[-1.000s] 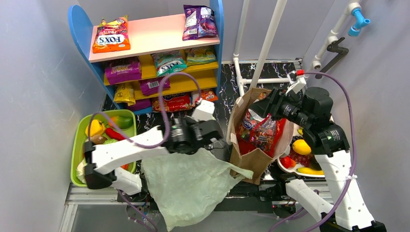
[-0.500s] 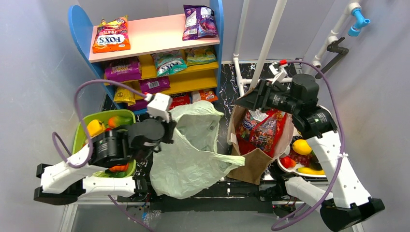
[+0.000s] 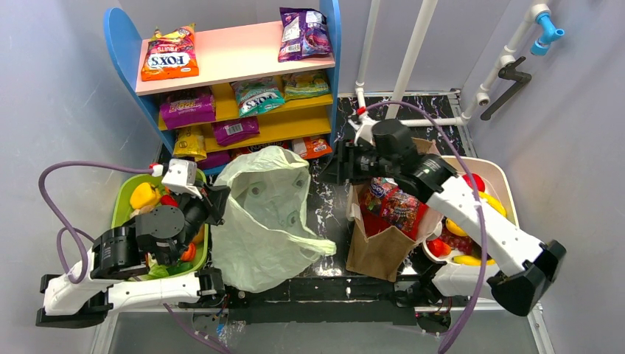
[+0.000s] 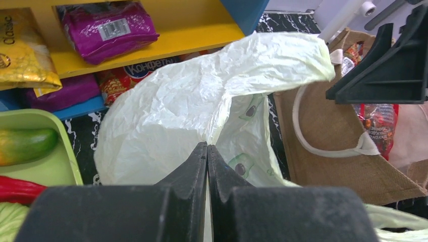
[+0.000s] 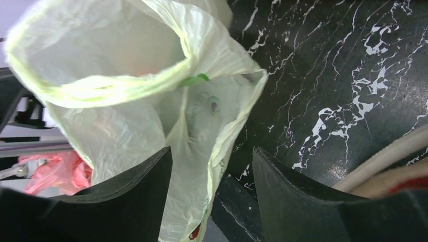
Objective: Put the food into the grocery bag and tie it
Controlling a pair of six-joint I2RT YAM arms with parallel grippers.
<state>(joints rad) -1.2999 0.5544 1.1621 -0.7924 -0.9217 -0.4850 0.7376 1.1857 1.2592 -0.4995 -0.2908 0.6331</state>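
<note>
The pale-green grocery bag (image 3: 265, 221) lies crumpled in the middle of the black table, its mouth raised toward the shelf. My left gripper (image 3: 221, 200) is shut on the bag's left edge; the left wrist view shows the jaws (image 4: 207, 147) pinching the plastic (image 4: 166, 101). My right gripper (image 3: 333, 167) is open and empty just right of the bag's mouth, its jaws (image 5: 212, 154) facing the bag's rim (image 5: 116, 75). Food lies in the green bin (image 3: 120, 203): a yellow piece (image 3: 144, 195), an orange-red one (image 3: 189, 252), and a green one (image 4: 25, 145).
A brown paper bag (image 3: 383, 247) full of snack packets stands right of the plastic bag. A white tray (image 3: 501, 184) with fruit is at the far right. A blue and yellow shelf (image 3: 236, 66) with snack packets stands at the back. White pipes (image 3: 409, 59) rise behind.
My left arm has pulled back to the left with the bag's edge, dragging the bag leftward and up. My right arm has swung left from over the paper bag to the plastic bag's mouth.
</note>
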